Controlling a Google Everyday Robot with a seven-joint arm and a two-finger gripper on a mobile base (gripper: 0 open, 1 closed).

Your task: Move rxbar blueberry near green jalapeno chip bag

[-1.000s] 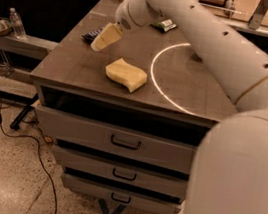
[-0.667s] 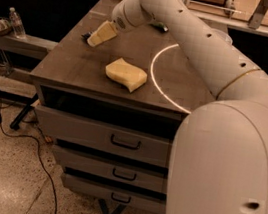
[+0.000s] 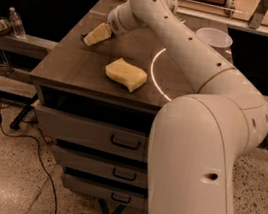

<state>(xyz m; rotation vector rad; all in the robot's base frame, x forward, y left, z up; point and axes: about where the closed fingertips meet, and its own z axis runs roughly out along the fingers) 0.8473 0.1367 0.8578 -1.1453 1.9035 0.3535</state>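
Note:
My gripper (image 3: 96, 35) is low over the far left part of the table top, its pale yellow tip pointing left and down. A small dark sliver, the rxbar blueberry (image 3: 86, 36), shows at the gripper's left tip on the table; the gripper covers most of it. The green jalapeno chip bag is hidden behind my arm. I cannot tell whether the gripper touches the bar.
A yellow wavy sponge (image 3: 125, 74) lies mid-table toward the front. A white bowl (image 3: 214, 38) stands at the far right corner. My large arm (image 3: 191, 62) crosses the right half of the dark table (image 3: 64, 65). A shelf with a water bottle (image 3: 17, 21) is at left.
The gripper has shifted slightly left toward the dark bar. The arm has swung left and now covers the spot where a green bag showed.

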